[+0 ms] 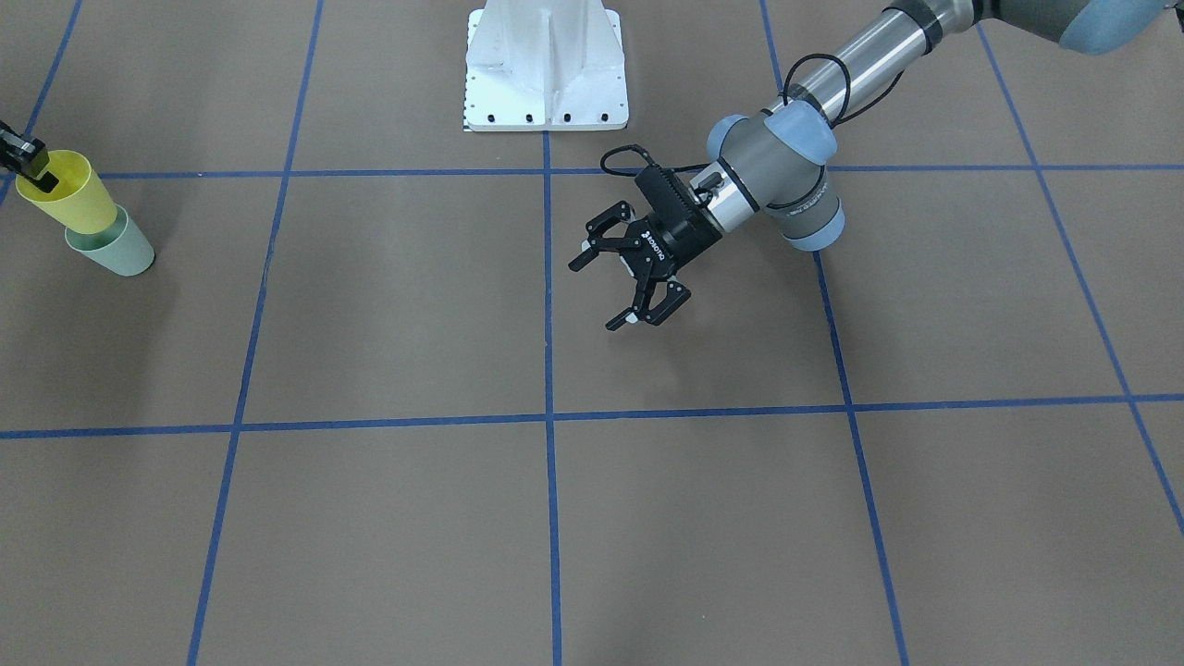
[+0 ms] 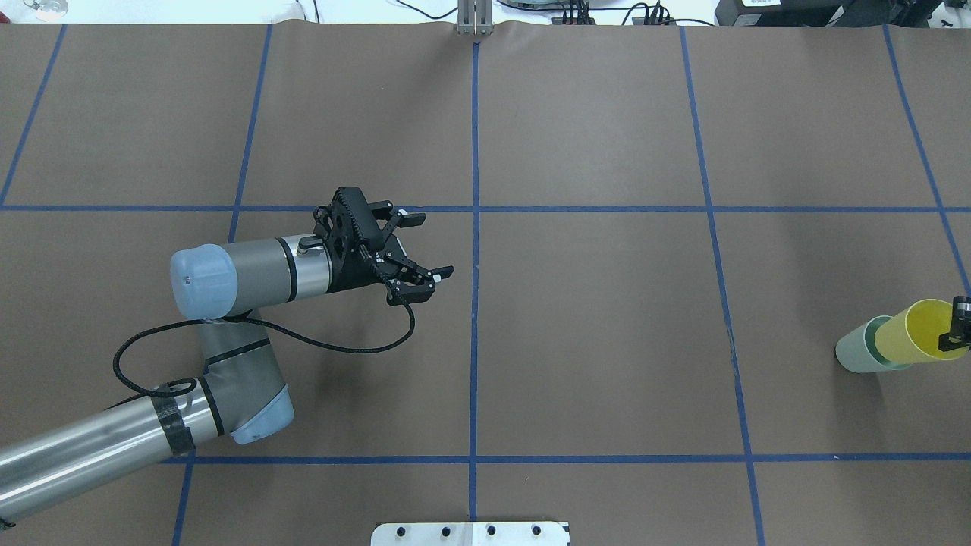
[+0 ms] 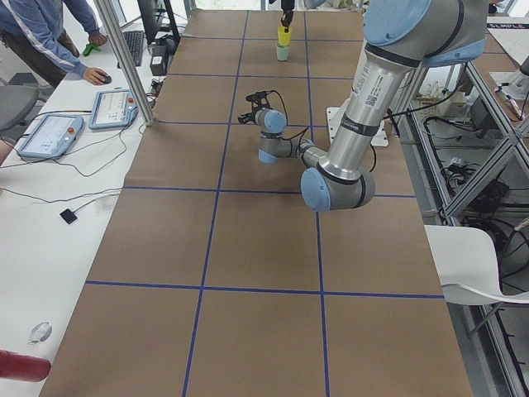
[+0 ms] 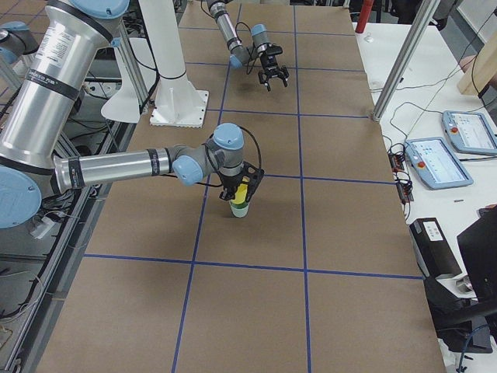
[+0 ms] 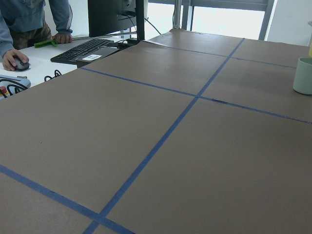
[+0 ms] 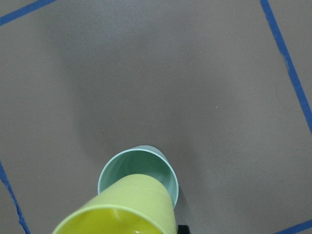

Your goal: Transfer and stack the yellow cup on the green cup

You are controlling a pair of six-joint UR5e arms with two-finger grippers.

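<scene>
Currently right hand point(image 1: 35, 168) pinches yellow cup point(image 1: 76, 199) upright in green cup point(image 1: 122, 250); left hand point(image 1: 596, 294) hovers spread.

At the frame's upper left, my right gripper point(image 1: 33, 165) pinches the bright yellow cup point(image 1: 74, 199) by its rim; it is upright, base in the mouth of the upright pale green cup point(image 1: 120, 248).
</scene>
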